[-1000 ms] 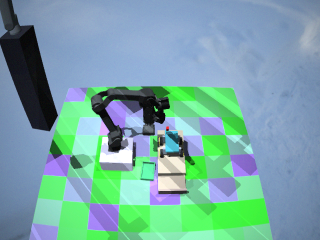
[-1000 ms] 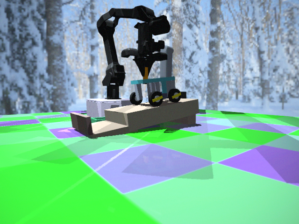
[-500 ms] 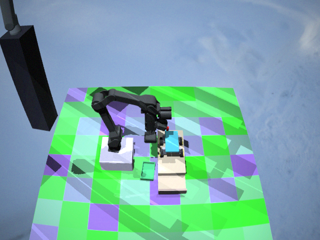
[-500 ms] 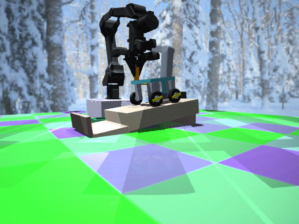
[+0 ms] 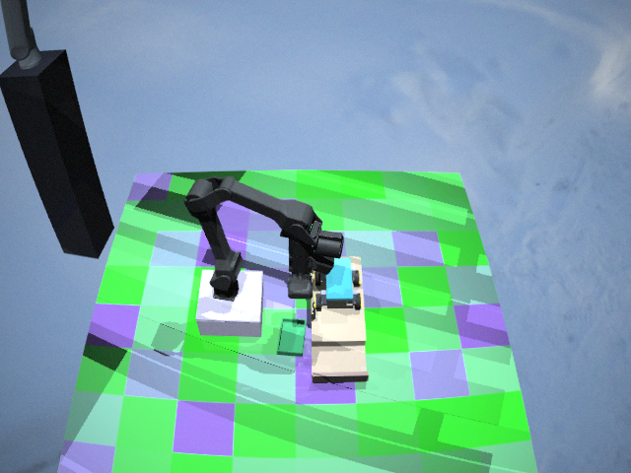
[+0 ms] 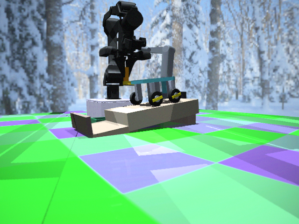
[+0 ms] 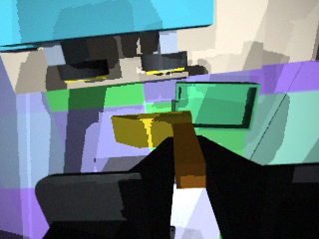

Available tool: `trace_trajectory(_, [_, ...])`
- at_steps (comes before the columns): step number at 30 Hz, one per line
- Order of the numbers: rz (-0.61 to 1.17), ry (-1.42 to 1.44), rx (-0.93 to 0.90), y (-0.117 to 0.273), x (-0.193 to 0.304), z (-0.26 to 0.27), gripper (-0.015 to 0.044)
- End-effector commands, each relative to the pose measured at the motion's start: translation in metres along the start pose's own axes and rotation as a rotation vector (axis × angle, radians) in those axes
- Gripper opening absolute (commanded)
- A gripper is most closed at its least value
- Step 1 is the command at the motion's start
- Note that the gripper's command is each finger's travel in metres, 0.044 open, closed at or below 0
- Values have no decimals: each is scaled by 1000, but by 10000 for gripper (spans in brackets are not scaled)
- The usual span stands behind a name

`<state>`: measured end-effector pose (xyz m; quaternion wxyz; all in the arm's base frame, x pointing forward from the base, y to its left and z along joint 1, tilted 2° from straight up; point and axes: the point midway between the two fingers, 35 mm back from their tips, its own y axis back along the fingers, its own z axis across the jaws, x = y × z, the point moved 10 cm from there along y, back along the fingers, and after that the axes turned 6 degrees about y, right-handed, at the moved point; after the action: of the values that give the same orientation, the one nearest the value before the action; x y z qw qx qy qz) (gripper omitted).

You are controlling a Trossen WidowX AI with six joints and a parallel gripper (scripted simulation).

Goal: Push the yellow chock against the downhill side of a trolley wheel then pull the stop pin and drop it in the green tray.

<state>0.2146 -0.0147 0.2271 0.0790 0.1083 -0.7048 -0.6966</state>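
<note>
Top view: set high, pitched down steeply; takes in the surface, whole arm, trolley and tray; the farthest of three.
Exterior view: low, just above the surface, facing the ramp's long side obliquely, nearer.
Wrist view: at the hand, looking past its fingers, closest.
Shared by top and exterior: arm, ramp, trolley; tray partly hidden in exterior.
</note>
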Motion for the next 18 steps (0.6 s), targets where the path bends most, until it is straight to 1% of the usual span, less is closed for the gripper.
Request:
trace_trajectory(1, [-2,2,-2,-1,-2,-13,0])
trace_trajectory(18, [-2,2,4,-8,-8,-84,0])
